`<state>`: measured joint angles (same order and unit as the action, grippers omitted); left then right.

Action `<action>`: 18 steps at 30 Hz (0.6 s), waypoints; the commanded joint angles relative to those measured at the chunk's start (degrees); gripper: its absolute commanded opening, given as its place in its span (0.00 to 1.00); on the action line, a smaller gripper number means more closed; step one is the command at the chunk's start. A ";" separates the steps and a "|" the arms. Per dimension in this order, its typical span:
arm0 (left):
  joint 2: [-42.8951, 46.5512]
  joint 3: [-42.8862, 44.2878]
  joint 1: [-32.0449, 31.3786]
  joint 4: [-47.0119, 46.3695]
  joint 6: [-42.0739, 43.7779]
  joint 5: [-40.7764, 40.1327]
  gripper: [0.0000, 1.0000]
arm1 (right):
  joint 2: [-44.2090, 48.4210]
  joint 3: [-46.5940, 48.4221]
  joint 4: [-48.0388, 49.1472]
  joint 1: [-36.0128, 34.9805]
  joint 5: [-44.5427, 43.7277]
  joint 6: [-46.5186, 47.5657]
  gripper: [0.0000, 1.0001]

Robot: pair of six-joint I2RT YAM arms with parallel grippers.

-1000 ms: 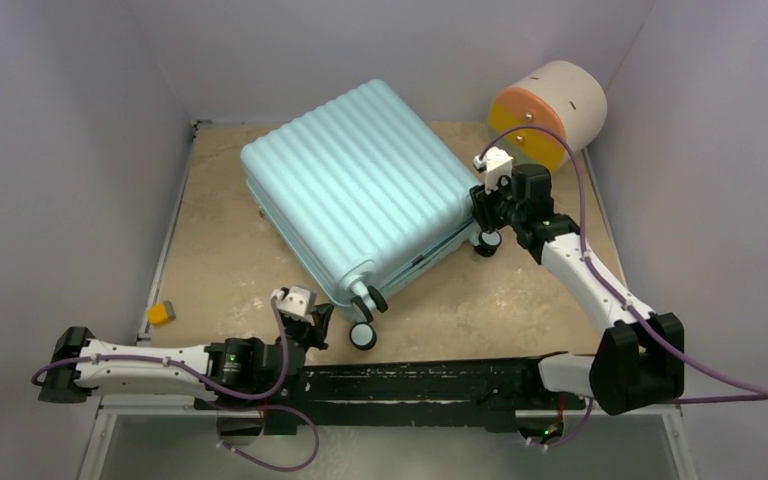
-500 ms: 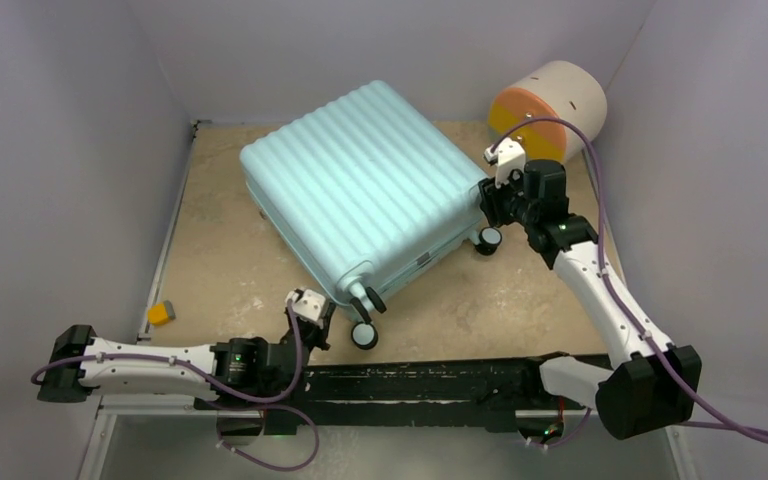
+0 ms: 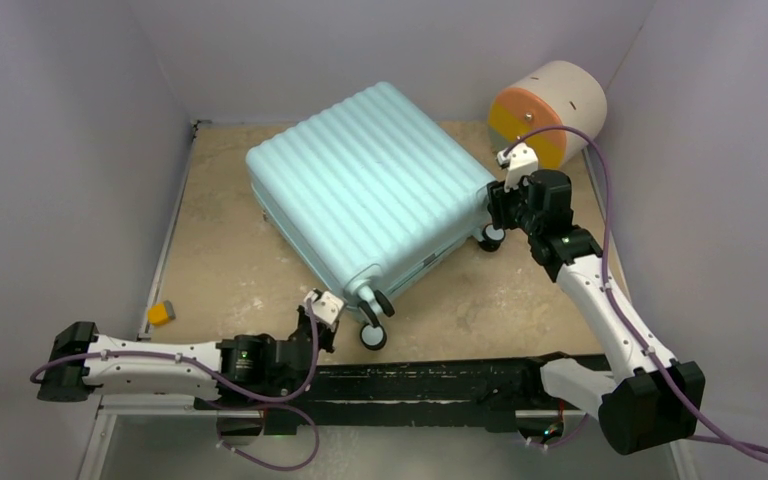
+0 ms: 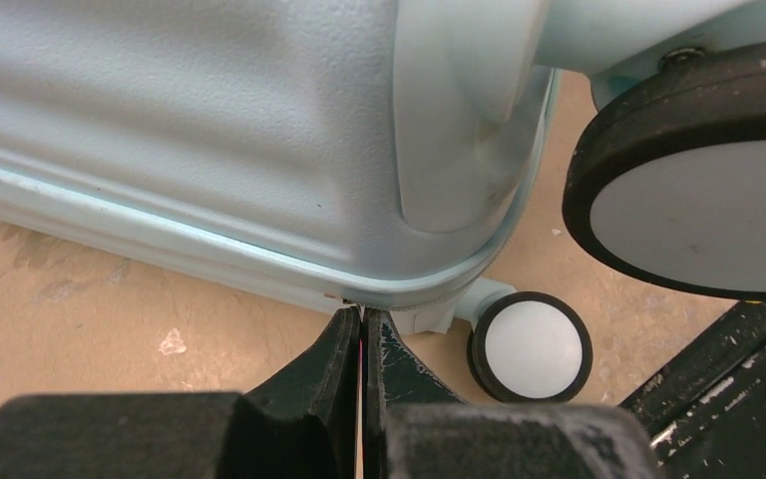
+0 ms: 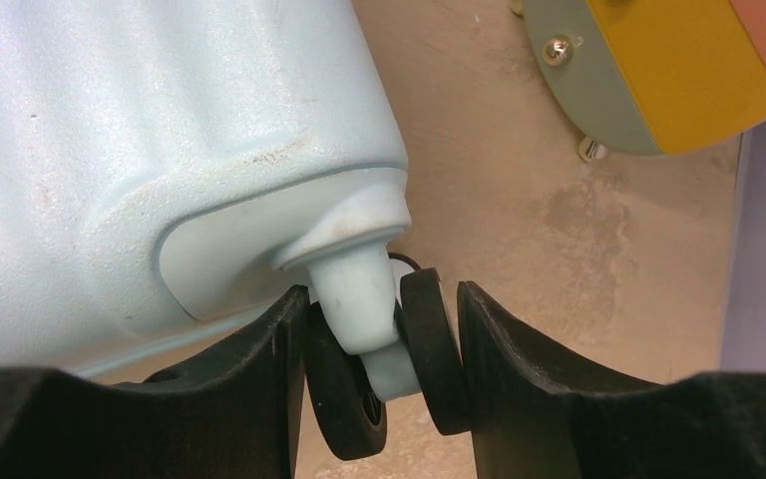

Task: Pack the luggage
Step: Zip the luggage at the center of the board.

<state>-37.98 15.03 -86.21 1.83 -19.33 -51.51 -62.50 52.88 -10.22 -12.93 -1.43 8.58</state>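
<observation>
At the luggage's [image 3: 370,190] near corner, the left gripper [image 4: 361,319], jaws pressed together, touches its tips to the shell seam [image 4: 209,251]. At the right corner, farther back, the right gripper [image 5: 379,291] clamps half-spread around the twin caster [image 5: 429,339]. With the luggage lying closed between them, ribbed side up, the caster should probably be pinned while the tips wedge squarely into the seam.

Soft, even light from overhead fills the enclosure, leaving only faint shadows under the luggage [image 3: 370,180] on the tabletop [image 3: 230,250]. The top view is sharp though slightly grainy. In both wrist views the dark foreground along the bottom edge is blurred.
</observation>
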 commanded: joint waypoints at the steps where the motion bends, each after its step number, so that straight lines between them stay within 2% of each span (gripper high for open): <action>1: -1.59 3.27 -2.10 -0.38 -4.21 21.39 0.00 | 2.03 0.78 6.20 0.18 -5.22 -8.09 0.00; 12: -2.98 9.21 -4.49 7.88 -8.31 31.09 0.00 | 2.43 -1.17 6.78 0.18 -6.65 -11.75 0.00; 18: -7.57 9.86 -4.49 4.05 -7.94 34.04 0.00 | 3.22 -2.48 6.84 0.10 -5.32 -13.10 0.00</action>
<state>-41.85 22.83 -87.44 12.03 -23.11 -38.96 -60.99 51.03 -9.08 -12.71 -4.01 5.41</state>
